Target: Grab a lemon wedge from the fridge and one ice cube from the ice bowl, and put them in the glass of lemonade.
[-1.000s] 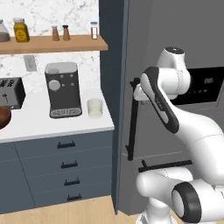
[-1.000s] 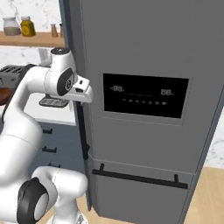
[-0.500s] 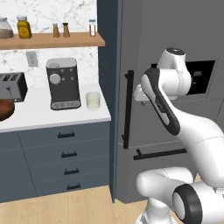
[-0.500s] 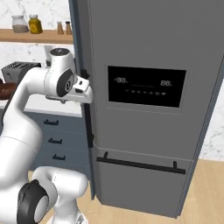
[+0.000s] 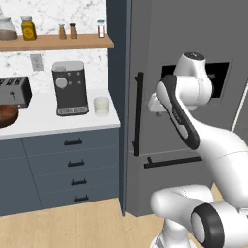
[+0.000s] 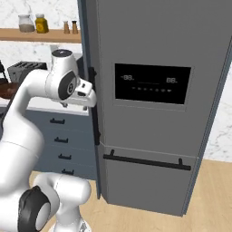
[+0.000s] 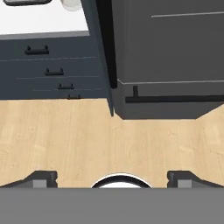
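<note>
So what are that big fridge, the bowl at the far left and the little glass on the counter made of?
The fridge looks like matte dark grey metal, evenly shaded, with black bar handles. The ice bowl seems to be wood, going by its reddish-brown colour, though no grain shows. The glass of lemonade looks like clear glass or plastic, pale whitish-yellow and see-through.

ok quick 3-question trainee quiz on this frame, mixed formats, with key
1. True or false: the fridge door is open.
2. The glass of lemonade stands on the counter right of which appliance? A) toaster B) coffee machine C) kettle
3. Fill in: in the hand view the gripper points down at the wooden ____.

Key: 1 false, both doors are closed. 2 B, the coffee machine. 3 floor.
</note>
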### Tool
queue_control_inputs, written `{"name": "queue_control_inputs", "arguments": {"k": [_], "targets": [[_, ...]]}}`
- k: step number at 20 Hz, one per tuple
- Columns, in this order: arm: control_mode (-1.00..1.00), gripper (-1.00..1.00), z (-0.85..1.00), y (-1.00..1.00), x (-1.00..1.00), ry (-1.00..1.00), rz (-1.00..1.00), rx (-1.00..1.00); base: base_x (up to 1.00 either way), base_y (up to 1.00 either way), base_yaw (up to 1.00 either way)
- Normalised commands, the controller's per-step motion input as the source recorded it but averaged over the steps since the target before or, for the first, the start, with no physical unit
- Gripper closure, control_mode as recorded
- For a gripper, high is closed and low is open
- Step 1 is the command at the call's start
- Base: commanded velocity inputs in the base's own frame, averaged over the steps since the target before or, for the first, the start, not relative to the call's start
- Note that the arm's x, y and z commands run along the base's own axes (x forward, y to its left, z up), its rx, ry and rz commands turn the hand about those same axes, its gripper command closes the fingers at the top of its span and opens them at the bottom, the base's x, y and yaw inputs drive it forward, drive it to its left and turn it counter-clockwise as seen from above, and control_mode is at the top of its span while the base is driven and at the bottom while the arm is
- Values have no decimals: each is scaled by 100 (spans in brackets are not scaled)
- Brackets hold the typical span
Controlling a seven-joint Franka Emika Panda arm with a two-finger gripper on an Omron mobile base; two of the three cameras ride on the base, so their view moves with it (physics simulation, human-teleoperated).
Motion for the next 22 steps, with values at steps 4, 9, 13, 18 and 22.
{"name": "queue_control_inputs", "arguments": {"k": [4, 9, 13, 18, 22], "targets": [[-100, -100, 0, -1, -70, -3, -4, 0, 0, 0, 0], [-100, -100, 0, 0, -62, -18, -4, -1, 0, 0, 0], [-100, -100, -7, 4, 70, -16, 0, -3, 0, 0, 0], [-100, -100, -8, 18, 100, -3, 0, -1, 0, 0, 0], [-100, -100, -10, 9, 100, -10, 2, 0, 0, 0, 0]]}}
